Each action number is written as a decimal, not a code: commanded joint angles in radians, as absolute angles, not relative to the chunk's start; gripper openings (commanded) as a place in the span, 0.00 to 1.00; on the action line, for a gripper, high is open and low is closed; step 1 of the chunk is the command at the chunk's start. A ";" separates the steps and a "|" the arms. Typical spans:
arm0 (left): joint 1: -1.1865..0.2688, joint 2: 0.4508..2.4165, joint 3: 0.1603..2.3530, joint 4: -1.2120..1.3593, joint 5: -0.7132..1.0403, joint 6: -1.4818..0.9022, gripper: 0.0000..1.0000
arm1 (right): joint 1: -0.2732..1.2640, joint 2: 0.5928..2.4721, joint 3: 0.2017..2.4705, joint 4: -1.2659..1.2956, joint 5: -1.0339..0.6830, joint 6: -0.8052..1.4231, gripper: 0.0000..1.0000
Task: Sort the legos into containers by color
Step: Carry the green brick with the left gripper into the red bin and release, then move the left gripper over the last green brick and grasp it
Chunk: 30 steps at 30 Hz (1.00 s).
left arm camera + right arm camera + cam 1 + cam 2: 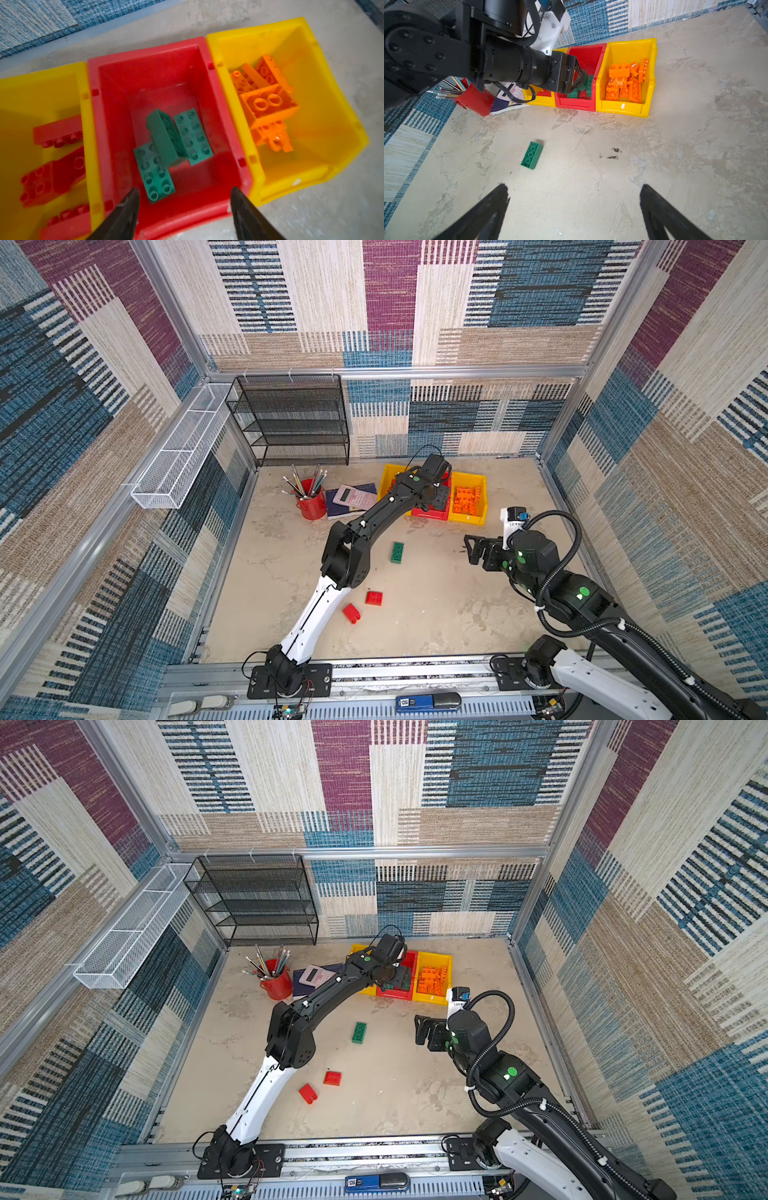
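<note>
Green bricks (172, 143) lie in the red bin (149, 68). The left gripper (184, 188) hangs above them, jaws spread and empty, likely so a brick can fall in. The right gripper (573, 185), also spread and empty, faces a loose green brick (532, 154) on the table (675, 166).

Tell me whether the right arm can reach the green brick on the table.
Probably yes. The green brick lies alone ahead of the open right gripper, nothing between them; the left gripper is over the red bin.

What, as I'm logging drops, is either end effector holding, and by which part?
Nothing: left end effector open over the red bin, right end effector open above the table.
</note>
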State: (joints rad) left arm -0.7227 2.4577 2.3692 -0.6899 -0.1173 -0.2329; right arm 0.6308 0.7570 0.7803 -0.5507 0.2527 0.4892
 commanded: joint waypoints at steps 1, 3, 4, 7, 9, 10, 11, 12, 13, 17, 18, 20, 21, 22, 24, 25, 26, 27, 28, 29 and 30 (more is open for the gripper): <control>-0.727 2.330 2.230 -0.612 -0.107 -0.228 0.74 | 0.632 0.768 0.801 -0.506 0.235 0.490 1.00; -0.728 2.246 2.106 -0.598 -0.120 -0.258 0.74 | 0.631 0.764 0.803 -0.502 0.223 0.494 1.00; -0.729 2.202 2.045 -0.593 -0.130 -0.273 0.74 | 0.632 0.761 0.804 -0.500 0.220 0.495 1.00; -0.730 2.062 1.838 -0.555 -0.145 -0.302 0.74 | 0.632 0.757 0.803 -0.507 0.210 0.494 1.00; -0.732 1.966 1.699 -0.529 -0.157 -0.320 0.74 | 0.632 0.758 0.801 -0.511 0.200 0.491 1.00; -0.732 1.923 1.635 -0.518 -0.162 -0.328 0.74 | 0.631 0.759 0.798 -0.511 0.188 0.487 1.00; -0.733 1.880 1.567 -0.514 -0.164 -0.339 0.74 | 0.632 0.763 0.797 -0.512 0.180 0.484 1.00; -0.735 1.842 1.509 -0.512 -0.168 -0.350 0.74 | 0.632 0.769 0.795 -0.515 0.172 0.484 1.00; -0.737 1.806 1.452 -0.507 -0.174 -0.363 0.74 | 0.632 0.774 0.795 -0.516 0.165 0.484 1.00; -0.753 1.680 1.231 -0.452 -0.177 -0.420 0.76 | 0.632 0.776 0.777 -0.510 0.138 0.483 1.00; -0.758 1.658 1.186 -0.430 -0.172 -0.433 0.78 | 0.632 0.775 0.775 -0.509 0.135 0.484 1.00; -0.770 1.632 1.119 -0.391 -0.164 -0.453 0.79 | 0.631 0.772 0.772 -0.508 0.126 0.484 1.00; -0.774 1.631 1.100 -0.384 -0.164 -0.460 0.79 | 0.631 0.770 0.769 -0.509 0.123 0.485 1.00; -0.779 1.635 1.090 -0.380 -0.164 -0.464 0.79 | 0.632 0.767 0.769 -0.509 0.121 0.486 1.00; -0.785 1.660 1.087 -0.382 -0.168 -0.465 0.79 | 0.632 0.760 0.765 -0.513 0.116 0.491 1.00; -0.788 1.676 1.094 -0.383 -0.169 -0.464 0.79 | 0.632 0.754 0.764 -0.516 0.116 0.492 1.00; -0.790 1.695 1.102 -0.381 -0.170 -0.461 0.78 | 0.632 0.746 0.763 -0.520 0.116 0.494 1.00; -0.790 1.712 1.113 -0.383 -0.170 -0.460 0.78 | 0.632 0.739 0.762 -0.523 0.116 0.497 1.00; -0.790 1.728 1.123 -0.381 -0.167 -0.455 0.78 | 0.632 0.731 0.761 -0.528 0.118 0.499 1.00; -0.789 1.744 1.133 -0.380 -0.167 -0.449 0.78 | 0.632 0.723 0.760 -0.534 0.121 0.502 1.00; -0.790 1.757 1.143 -0.383 -0.169 -0.445 0.78 | 0.631 0.718 0.761 -0.541 0.125 0.503 1.00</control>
